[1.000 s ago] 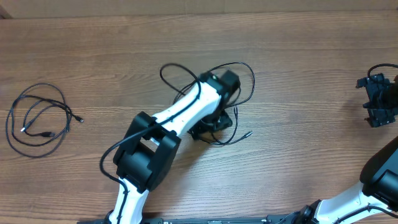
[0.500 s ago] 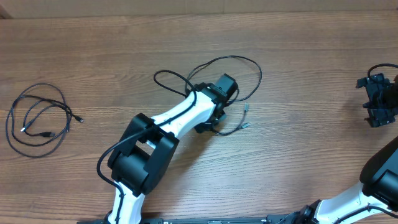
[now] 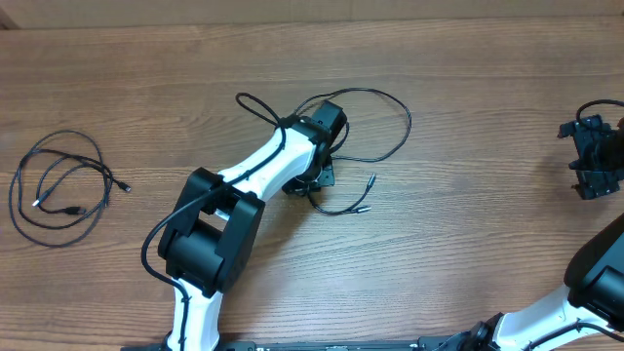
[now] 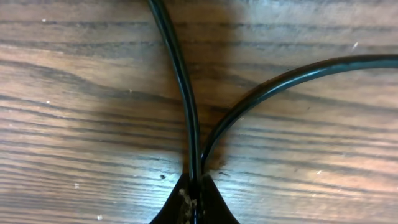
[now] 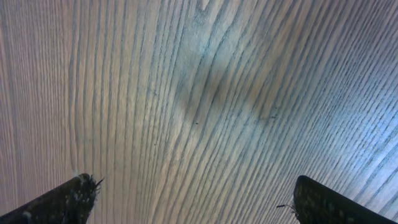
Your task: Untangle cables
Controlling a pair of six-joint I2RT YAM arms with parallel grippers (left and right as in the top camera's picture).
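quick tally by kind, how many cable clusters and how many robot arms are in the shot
cable clusters: 2 (left cable cluster lying loose; middle cable cluster pinched in the left gripper)
robot arms: 2 (left arm, right arm)
total: 4

My table (image 3: 487,117): brown wood, grain running 9 to 3 o'clock. 2 black cable lots lie on it: loose loop (image 3: 409,122) near centre, plug end (image 3: 371,179) at its 5 o'clock; coiled cable (image 3: 64,134) at 9 o'clock edge, well apart.
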